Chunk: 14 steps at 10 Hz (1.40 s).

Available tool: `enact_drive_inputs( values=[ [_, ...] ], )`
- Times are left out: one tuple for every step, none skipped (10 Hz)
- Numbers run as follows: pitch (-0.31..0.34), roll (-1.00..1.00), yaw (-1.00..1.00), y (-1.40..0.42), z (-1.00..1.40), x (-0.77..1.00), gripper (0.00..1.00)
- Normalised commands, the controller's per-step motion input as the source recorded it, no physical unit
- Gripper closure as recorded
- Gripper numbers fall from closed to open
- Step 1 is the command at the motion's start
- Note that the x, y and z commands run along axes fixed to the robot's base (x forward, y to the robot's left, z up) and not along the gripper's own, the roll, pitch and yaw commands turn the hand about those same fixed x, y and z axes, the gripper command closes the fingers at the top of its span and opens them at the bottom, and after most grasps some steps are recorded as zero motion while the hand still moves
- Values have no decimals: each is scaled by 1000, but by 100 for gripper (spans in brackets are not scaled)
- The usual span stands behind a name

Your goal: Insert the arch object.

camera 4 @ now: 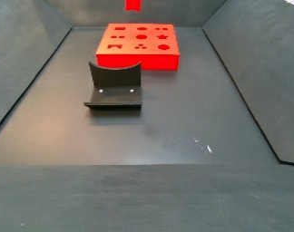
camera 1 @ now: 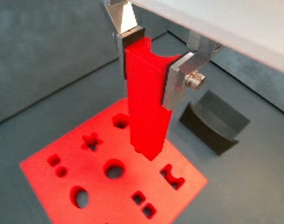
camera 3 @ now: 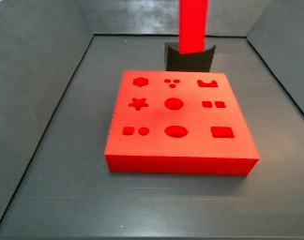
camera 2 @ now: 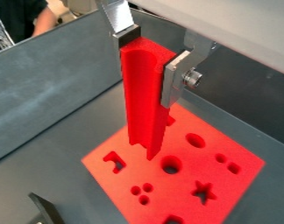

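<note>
The gripper [camera 1: 154,61] clamps the arch object [camera 1: 147,105] upright, hanging below it above the red board [camera 1: 74,157], so the insertion itself is not yet done.

Dark grey floor [camera 4: 150,136], grey enclosing walls [camera 3: 42,19], even light

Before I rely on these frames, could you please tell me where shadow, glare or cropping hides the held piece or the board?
In a wrist view, the arch object, held in the gripper, casts no dark shadow on the red board. In a side view, the arch object is cropped by the frame's upper edge, gripper unseen. In a side view, the floor shows mild sheen and only a sliver of the arch object.
</note>
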Motion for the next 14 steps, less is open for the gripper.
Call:
enact_drive_inputs(
  values=[
    [-157,-3,0,57,-143,1000,100],
    [-160,-3,0,29,-160,1000,100],
    [-164,-3,0,0,-169,1000,100],
    [-87,-1,-329,0,-180,860,100],
    [0,0,-557,126,-257,651,100],
    [1,41,-634,183,-374,500,100],
    [57,29,-694,200,-431,360,100],
    [101,0,-637,200,-417,391,100],
    [150,0,-443,89,-326,431,100],
    [141,13,0,63,-237,303,100],
    [136,91,217,54,-109,129,100],
    [190,277,411,29,0,0,100],
    [243,379,491,86,0,11,100],
    [257,414,463,60,0,0,100]
  ],
)
